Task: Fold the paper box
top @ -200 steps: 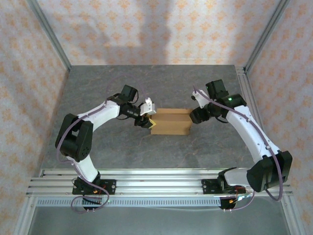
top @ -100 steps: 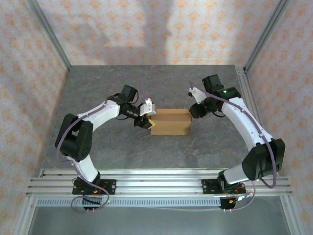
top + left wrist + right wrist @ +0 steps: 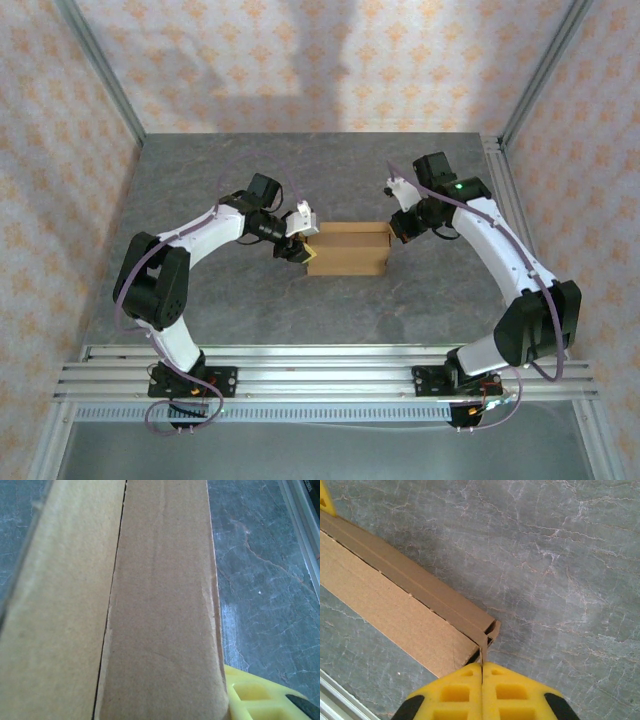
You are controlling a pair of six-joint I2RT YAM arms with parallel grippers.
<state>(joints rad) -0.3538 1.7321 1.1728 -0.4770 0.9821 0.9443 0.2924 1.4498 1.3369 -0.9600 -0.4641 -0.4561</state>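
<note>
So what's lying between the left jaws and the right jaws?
The box, in the top view: it spans the whole stretch, left jaws at one end, right jaws shut on a flap at the other.

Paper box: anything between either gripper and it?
Nothing visible. The right gripper pinches the end flap of the paper box; the left gripper is right at its opposite end.

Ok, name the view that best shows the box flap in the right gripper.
Right wrist: the right gripper is shut on the thin flap at a corner of the paper box. Top external shows the whole box, the flap too small to tell. Left wrist looks along the box up close.
</note>
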